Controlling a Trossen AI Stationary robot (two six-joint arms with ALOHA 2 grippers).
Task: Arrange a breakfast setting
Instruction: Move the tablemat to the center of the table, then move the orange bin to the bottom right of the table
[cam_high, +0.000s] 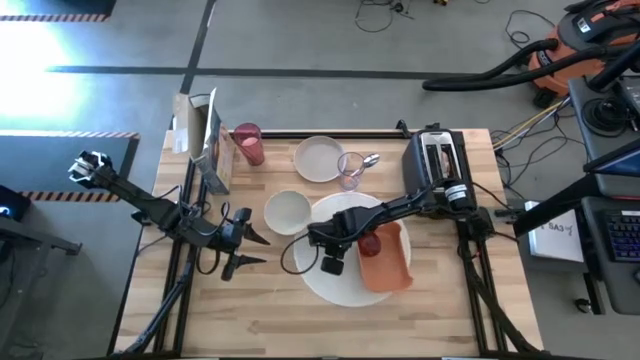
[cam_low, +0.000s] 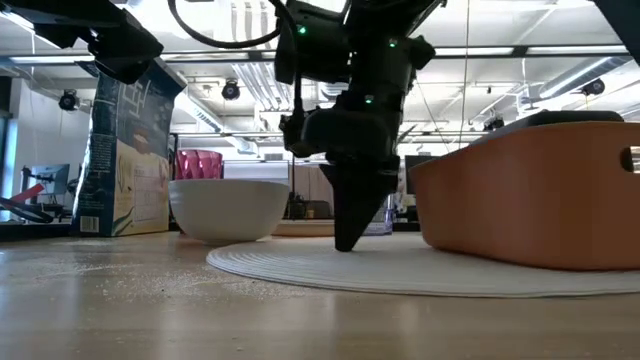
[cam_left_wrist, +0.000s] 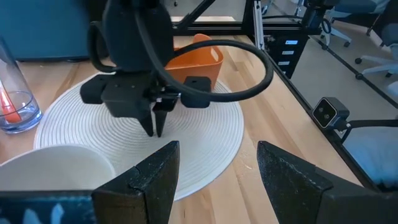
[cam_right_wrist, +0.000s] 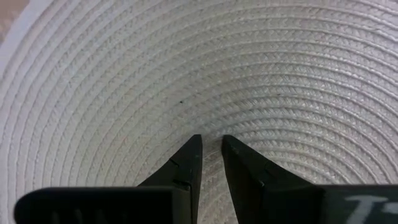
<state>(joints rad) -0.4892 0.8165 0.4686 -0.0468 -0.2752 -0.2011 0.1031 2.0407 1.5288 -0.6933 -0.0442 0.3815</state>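
Hovering off the placemat's left edge, the left pincer stands open and empty, aimed toward the mat. White bowl sits touching the mat's upper-left rim, between both pincers. Right pincer, fingers nearly shut on nothing, points down at the mat's left part; bowl lies just beyond it, up-left. Right arm looks nearer. Orange tray occupies the mat's right side.

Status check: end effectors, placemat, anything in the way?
Right end effector nearly shut, empty, tips down on placemat. Left end effector open, empty, waiting left of mat. Orange bin sits on placemat; bowl at its edge.
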